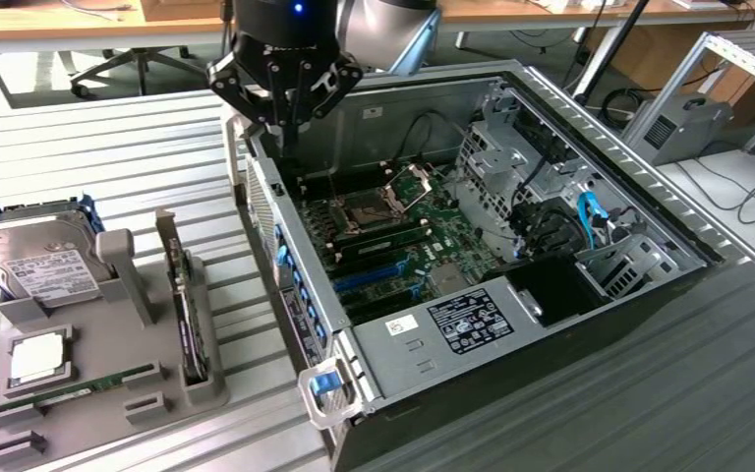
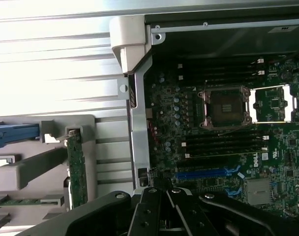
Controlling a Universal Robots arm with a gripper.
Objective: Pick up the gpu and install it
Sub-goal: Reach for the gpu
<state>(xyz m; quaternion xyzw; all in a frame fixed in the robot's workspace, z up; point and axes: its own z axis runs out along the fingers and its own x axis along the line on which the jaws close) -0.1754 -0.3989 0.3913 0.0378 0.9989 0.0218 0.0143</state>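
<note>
Lab: opened computer case on slatted bench, office chair behind.

The exterior view's edge crops the arm above the end effector.

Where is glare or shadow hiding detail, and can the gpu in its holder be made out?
Wrist view: the table slats beside the computer case glare out to white; the gpu in its grey holder is evenly lit and readable; the claw is dark. Exterior view: light is even, with shadow deep inside the case.
</note>
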